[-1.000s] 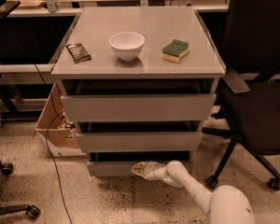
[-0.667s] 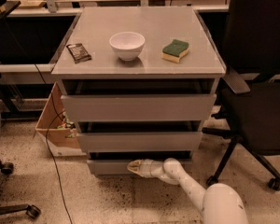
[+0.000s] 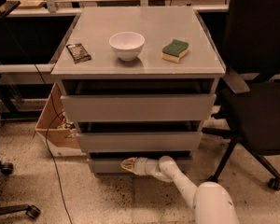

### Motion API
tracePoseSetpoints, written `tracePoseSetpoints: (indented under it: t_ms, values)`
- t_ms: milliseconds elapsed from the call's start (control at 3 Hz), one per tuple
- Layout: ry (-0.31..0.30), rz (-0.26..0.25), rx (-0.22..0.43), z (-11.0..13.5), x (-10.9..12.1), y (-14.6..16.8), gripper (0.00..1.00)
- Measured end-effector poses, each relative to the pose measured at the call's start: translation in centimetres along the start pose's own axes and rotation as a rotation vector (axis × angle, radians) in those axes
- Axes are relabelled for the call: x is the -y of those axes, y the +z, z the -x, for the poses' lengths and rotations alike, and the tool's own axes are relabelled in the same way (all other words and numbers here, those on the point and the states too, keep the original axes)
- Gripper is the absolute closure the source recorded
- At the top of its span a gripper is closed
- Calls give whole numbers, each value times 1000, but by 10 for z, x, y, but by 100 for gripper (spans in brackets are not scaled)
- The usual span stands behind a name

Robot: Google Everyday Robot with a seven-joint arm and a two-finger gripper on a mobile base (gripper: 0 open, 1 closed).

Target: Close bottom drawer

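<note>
The grey cabinet has three handle-less drawers. The bottom drawer [image 3: 107,165] is the lowest grey front, just above the floor, nearly flush under the middle drawer [image 3: 139,141]. My gripper [image 3: 126,164] reaches in from the lower right on a white arm [image 3: 196,195] and its tip rests against the bottom drawer's front, left of centre. The top drawer [image 3: 138,107] sits above both.
On the cabinet top [image 3: 144,64] are a white bowl [image 3: 126,45], a green-yellow sponge [image 3: 175,50] and a dark packet [image 3: 78,52]. A black office chair [image 3: 256,101] stands close on the right. A cardboard box [image 3: 53,125] and cables lie left.
My gripper has moved left along the bottom drawer's front, and the drawer front sits further in under the middle drawer.
</note>
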State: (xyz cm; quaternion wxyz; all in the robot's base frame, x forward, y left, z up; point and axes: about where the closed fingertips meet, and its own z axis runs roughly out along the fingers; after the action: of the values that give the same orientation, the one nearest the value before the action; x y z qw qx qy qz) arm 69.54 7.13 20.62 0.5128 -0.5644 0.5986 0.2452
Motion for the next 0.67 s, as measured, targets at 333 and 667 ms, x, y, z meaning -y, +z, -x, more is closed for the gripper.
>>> tracePoseSetpoints:
  t_ms: [333, 667]
  values:
    - [0, 0, 0, 0, 0, 0, 100]
    - [31, -11, -75, -18, -8, -41, 100]
